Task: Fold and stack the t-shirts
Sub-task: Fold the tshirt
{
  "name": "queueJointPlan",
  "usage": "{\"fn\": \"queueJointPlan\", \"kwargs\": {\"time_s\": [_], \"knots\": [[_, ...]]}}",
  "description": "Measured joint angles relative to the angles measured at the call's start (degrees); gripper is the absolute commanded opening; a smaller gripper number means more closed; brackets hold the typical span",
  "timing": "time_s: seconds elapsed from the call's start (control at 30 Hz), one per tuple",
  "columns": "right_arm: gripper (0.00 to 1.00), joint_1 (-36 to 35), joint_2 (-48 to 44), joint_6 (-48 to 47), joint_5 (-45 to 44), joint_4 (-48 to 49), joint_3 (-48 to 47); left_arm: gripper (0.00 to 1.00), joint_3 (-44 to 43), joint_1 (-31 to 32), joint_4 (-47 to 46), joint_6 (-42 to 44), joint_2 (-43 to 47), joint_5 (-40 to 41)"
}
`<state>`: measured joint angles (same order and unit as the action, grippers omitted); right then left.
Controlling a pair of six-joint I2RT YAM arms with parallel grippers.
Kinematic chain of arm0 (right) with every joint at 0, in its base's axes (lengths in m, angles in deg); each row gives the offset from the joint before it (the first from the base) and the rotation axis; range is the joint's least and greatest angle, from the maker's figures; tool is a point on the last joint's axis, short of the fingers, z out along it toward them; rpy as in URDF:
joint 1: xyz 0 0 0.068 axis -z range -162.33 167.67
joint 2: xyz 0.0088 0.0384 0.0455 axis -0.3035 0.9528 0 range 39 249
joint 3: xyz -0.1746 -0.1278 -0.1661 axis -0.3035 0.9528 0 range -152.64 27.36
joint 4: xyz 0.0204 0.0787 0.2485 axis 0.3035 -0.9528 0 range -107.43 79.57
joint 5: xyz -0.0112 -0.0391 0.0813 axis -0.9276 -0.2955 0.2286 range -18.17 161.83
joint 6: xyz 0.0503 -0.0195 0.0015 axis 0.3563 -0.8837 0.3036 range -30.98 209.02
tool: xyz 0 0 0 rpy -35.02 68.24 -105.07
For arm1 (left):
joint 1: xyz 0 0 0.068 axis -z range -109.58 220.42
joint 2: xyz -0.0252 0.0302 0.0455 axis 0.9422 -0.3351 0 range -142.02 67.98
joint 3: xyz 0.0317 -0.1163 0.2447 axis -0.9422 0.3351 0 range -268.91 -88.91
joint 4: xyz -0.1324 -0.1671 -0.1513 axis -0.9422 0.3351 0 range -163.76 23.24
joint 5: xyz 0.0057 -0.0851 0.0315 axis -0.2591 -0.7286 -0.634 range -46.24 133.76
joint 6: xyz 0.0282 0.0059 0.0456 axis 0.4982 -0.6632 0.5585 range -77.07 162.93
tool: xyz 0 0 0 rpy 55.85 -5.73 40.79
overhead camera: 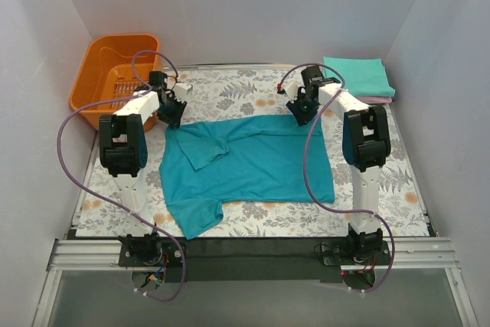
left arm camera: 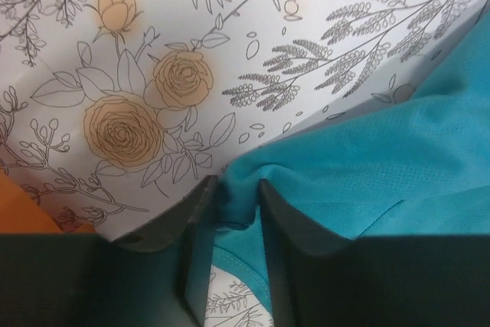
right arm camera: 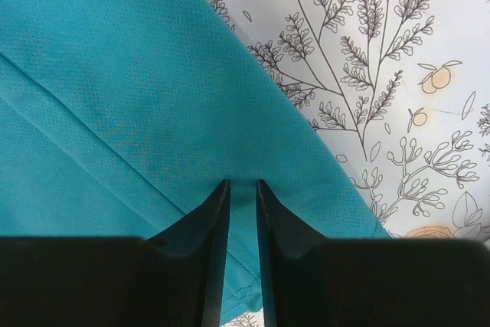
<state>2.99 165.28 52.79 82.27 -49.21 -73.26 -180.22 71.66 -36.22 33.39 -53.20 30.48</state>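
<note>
Well, beside basket — left gripper pinching teal-blue shirt.

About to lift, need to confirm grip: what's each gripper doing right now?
Left gripper: closed, pinching the deep teal t-shirt at its edge.
Right gripper: partly closed over the same shirt, not pinching it.

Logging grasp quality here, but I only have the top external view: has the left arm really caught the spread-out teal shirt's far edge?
Observer: Yes. In the left wrist view the left gripper has its jaws pinching a bunched fold of the teal shirt.
Operator: And the right side?
Observer: The right wrist view shows the right gripper, jaws slightly apart over flat cloth, nothing pinched in the gap.
Operator: Wrinkled there?
Observer: No; close up it lies flat, a fine mesh knit.
</note>
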Motion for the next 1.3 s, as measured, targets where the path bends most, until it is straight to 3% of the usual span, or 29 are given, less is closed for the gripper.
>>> {"fn": "queueJointPlan", "kwargs": {"time_s": [0.13,0.3,0.5,0.8,0.9,1.07,1.17,1.3], "knots": [[0.24,-0.3,0.2,0.1,-2.3,0.6,0.8,0.0,-0.5,-0.1,1.1,1.3,-0.3,1.3],[0.25,-0.5,-0.2,0.2,-4.5,2.0,1.7,0.0,-1.9,-0.3,-0.8,1.7,-0.5,3.9],[0.29,-0.7,0.6,1.0,-7.8,3.3,0.5,0.0,-9.7,-0.4,-3.3,0.3,-4.9,4.9],[0.43,-0.7,4.7,1.1,-11.3,5.9,-6.1,0.41,-14.1,-0.5,-3.4,-4.4,-9.6,4.9],[0.46,-0.6,3.8,1.1,-9.3,6.0,-5.7,0.48,-14.1,-0.5,-3.4,-5.9,-8.6,3.7],[0.48,-0.8,-4.9,0.2,-5.9,5.2,0.7,0.49,-11.1,-0.7,-3.0,-7.1,-2.2,-0.8],[0.55,-0.9,-13.4,-1.4,-3.1,4.6,7.1,0.5,-3.9,-0.7,-2.8,-6.0,6.8,-5.3],[0.56,-1.0,-25.6,-4.8,0.2,2.6,18.5,0.47,6.7,-0.8,2.2,-1.5,20.6,-12.5]]}}
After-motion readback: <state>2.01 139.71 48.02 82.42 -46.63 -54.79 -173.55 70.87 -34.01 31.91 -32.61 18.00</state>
